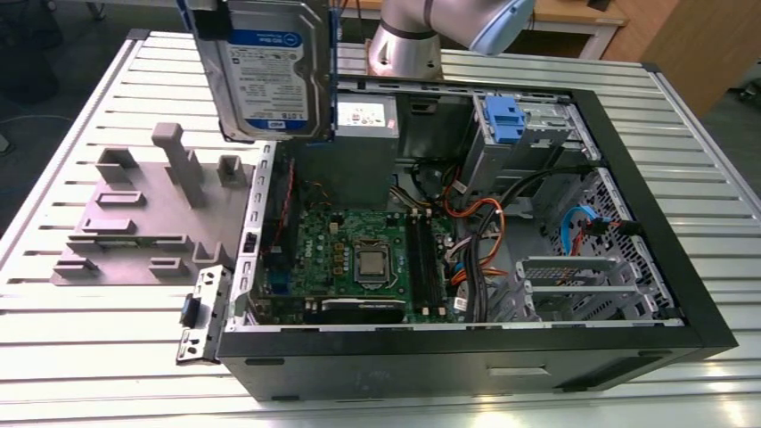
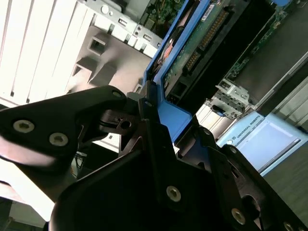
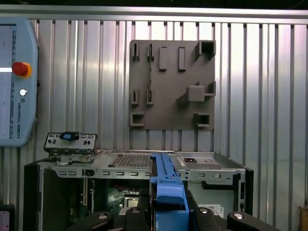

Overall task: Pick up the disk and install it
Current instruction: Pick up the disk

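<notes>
Disk: the flat rectangular silver disk (image 1: 276, 71) with a white-and-blue label and blue plastic carrier rails was held in the air, standing on edge. It was not in the bay.
Disk position: in the exterior view it hung over the case wall on that view's left, above the power supply end. Its label faced the camera.
Disk underside: the second wrist view showed its green circuit face (image 2: 202, 43). The first wrist view showed its blue rail edge-on (image 3: 166, 185).
Pincer: the black pincer (image 2: 150, 113) was clenched on the blue rail at the disk's end, with a finger on either side in both wrist views (image 3: 166, 216).
Arm: the silver robot arm (image 1: 411, 40) stood just behind the disk.
Case: the open black computer case (image 1: 476, 361) lay on its side, with the green motherboard (image 1: 356, 250) exposed.
Power supply: the grey box with a white label (image 1: 363, 125) sat in the far corner.
Drive bay: the grey metal bay with a blue latch (image 1: 505, 120) lay well apart from the disk.
Fixture: the grey moulded holder plate (image 1: 143, 214) lay beside the case.
Desk: the slatted aluminium desk (image 1: 71, 357) carried the case and the plate.
</notes>
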`<state>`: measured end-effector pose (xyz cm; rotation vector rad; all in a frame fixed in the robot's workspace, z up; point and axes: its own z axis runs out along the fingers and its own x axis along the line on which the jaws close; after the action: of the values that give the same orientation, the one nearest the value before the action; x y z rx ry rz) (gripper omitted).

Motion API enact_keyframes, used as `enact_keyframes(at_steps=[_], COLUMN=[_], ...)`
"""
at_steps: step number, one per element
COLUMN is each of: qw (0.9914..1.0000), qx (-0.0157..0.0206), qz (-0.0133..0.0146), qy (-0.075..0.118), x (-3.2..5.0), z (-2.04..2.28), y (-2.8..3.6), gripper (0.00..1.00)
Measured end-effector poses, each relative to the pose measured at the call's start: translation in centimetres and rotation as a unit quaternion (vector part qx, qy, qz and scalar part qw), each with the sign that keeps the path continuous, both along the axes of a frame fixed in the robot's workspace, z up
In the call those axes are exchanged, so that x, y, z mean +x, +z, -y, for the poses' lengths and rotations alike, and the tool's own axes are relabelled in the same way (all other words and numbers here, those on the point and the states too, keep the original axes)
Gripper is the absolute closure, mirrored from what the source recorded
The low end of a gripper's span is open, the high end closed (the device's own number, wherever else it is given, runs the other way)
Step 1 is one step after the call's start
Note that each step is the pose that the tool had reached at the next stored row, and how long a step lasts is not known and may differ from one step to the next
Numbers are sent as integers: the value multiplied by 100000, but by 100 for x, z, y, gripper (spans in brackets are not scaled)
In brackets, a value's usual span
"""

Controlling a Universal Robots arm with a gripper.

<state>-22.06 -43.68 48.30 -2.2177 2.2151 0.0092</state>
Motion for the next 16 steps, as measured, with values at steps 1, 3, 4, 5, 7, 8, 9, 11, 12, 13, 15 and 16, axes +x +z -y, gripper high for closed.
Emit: enact_keyframes(at_steps=[1, 3, 4, 5, 7, 8, 9, 11, 12, 13, 15, 16], qw=[100000, 100000, 100000, 100000, 100000, 100000, 100000, 100000, 100000, 100000, 100000, 100000], qx=[3, 1, 0, 0, 3, 4, 1, 3, 1, 5, 4, -2], qz=[0, 1, 0, -1, 2, 1, 1, 1, 0, 5, 4, 0], qy=[0, -19, -21, -27, -38, -39, -40, -47, -56, -61, -66, -64], x=[31, 155, 184, 216, 269, 290, 308, 330, 342, 354, 372, 374], z=[0, 3, 4, 5, 7, 8, 9, 24, 35, 44, 50, 50], y=[0, -2, -2, -2, -3, -4, -4, -7, -9, -11, -13, -12], gripper=[63, 63, 63, 63, 63, 63, 63, 63, 63, 63, 63, 63])
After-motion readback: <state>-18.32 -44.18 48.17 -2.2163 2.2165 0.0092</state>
